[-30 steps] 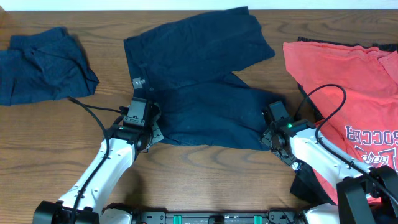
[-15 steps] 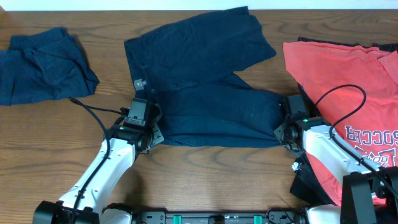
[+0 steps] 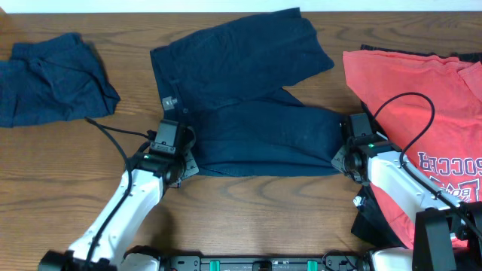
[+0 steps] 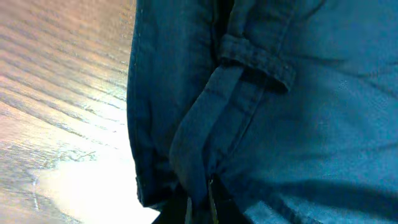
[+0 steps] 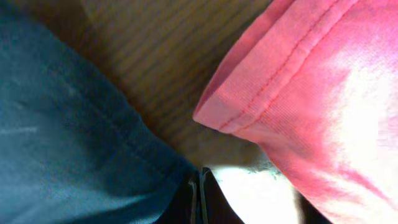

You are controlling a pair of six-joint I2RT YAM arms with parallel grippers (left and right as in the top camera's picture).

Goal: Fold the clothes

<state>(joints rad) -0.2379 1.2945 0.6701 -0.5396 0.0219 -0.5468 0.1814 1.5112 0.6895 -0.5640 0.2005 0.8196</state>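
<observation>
A dark navy garment (image 3: pixel 248 113) lies spread at the table's middle, its lower part folded across. My left gripper (image 3: pixel 179 124) is at its left edge, shut on a bunched fold of the navy cloth (image 4: pixel 205 143) beside a belt-loop-like strap; the tips (image 4: pixel 199 208) are mostly buried in fabric. My right gripper (image 3: pixel 344 147) sits at the garment's right corner, its jaws pressed together (image 5: pixel 199 190) on the edge of the navy cloth (image 5: pixel 74 137). A coral-red T-shirt (image 3: pixel 422 105) with printed lettering lies just right of it, its hem (image 5: pixel 273 81) close to the fingers.
A crumpled navy T-shirt (image 3: pixel 53 79) lies at the far left. Dark cloth (image 3: pixel 367 222) shows under the coral shirt's near edge. Bare wooden table (image 3: pixel 248 218) runs along the front, and a strip (image 5: pixel 155 56) separates the two shirts.
The right gripper moved right and shut on the navy garment's right corner. The left gripper kept its hold and place.
</observation>
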